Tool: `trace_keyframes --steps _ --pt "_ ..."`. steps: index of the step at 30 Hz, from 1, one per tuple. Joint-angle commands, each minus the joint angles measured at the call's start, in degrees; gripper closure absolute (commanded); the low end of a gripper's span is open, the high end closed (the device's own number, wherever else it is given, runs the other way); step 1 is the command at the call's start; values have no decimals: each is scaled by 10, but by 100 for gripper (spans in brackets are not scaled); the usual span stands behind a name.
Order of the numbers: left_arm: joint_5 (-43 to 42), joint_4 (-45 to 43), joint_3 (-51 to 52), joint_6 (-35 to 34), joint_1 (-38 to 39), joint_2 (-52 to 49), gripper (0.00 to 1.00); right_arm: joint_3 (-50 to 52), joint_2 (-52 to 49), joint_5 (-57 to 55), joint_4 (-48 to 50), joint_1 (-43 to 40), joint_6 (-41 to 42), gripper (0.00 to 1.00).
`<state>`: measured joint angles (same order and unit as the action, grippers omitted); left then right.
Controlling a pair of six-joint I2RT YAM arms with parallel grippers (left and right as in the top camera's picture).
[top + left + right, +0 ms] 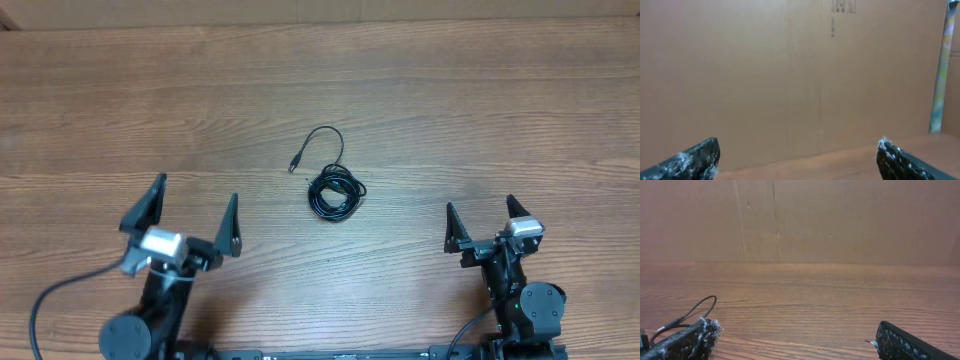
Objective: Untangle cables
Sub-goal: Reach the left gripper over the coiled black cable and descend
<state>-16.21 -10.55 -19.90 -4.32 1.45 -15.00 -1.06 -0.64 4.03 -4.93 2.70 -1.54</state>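
Light: you get even, warm, fairly bright light over the table.
Shadows: you see only faint ones.
Focus: your wrist views look slightly soft.

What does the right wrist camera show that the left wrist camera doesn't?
Only the right wrist view: the right claw and a loop of black cable low on the left. Only the left wrist view: the left claw, a pale patterned strip at the right edge, printed marks on the cardboard wall. Both: claws open and empty, wooden table, cardboard wall.
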Motion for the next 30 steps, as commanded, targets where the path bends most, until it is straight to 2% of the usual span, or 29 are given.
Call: trace_keyframes --steps 1,3,6,12,15,19,22,24,26,30 --pt "-73 52 -99 13 -1 -102 0 6 5 -5 3 -2 -2 0" --pt "-102 101 -151 30 -1 -150 0 6 5 -5 3 -2 -2 0" --pt "-132 233 -273 49 -1 -258 0 6 5 -5 3 -2 -2 0" --pt "-134 528 -519 79 1 -455 0 6 5 -5 3 -2 -2 0" --pt "-134 618 -587 83 1 -522 0 6 5 -5 3 -2 -2 0" --pt "-170 646 -609 81 1 -581 1 6 5 -5 3 -2 -2 0" --pt "-270 638 -608 26 2 -623 0 6 5 -5 3 -2 -2 0" --pt "-289 636 -608 26 11 -648 0 6 5 -5 3 -2 -2 0" --pt "-269 655 -608 24 32 -685 1 6 5 -5 3 -2 -2 0" --pt "-129 693 -608 -50 78 -759 0 6 5 -5 3 -2 -2 0"
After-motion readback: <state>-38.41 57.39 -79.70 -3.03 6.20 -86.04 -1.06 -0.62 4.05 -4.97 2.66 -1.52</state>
